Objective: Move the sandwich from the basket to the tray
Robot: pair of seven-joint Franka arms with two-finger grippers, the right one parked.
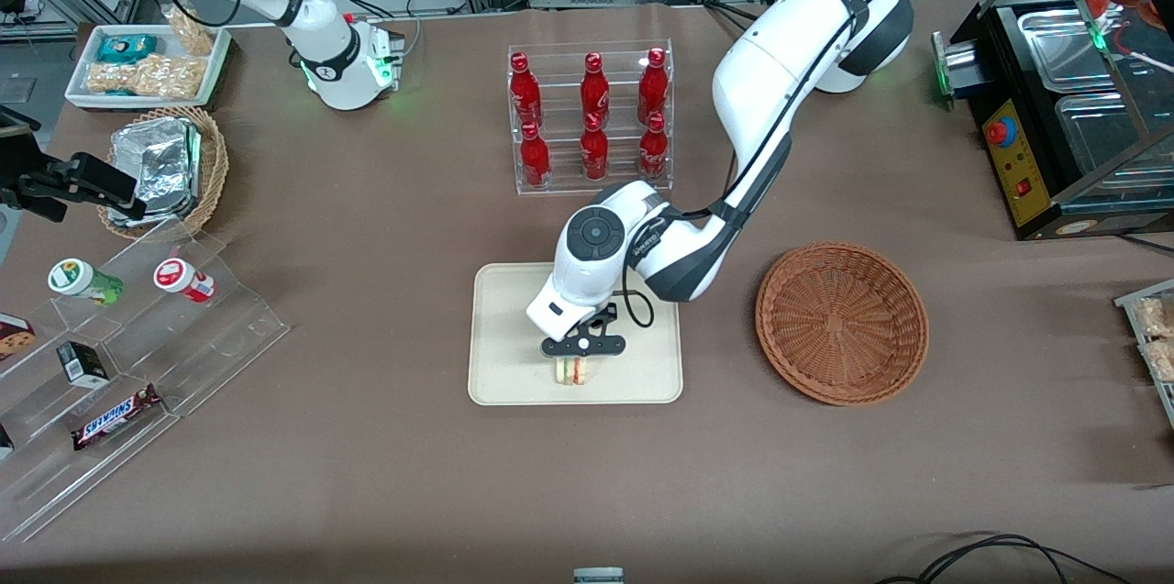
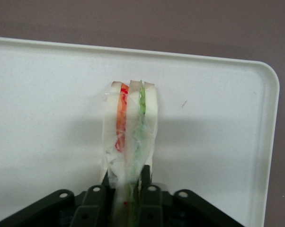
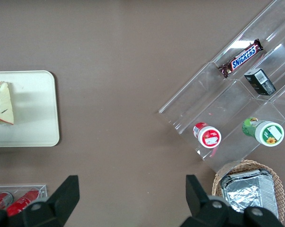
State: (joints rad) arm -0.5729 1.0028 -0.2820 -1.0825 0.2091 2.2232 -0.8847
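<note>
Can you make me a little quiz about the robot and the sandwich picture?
1. True or false: the sandwich is over the cream tray, not in the reddish-brown basket.
2. What does the gripper have between its fingers? A) a red bottle B) the sandwich C) a Snickers bar
3. Fill in: the six red bottles stand in a clear ______, farther from the front camera than the tray.

Key: 1 true. 2 B; the wrist view shows the gripper shut on the wrapped sandwich. 3 rack.
</note>
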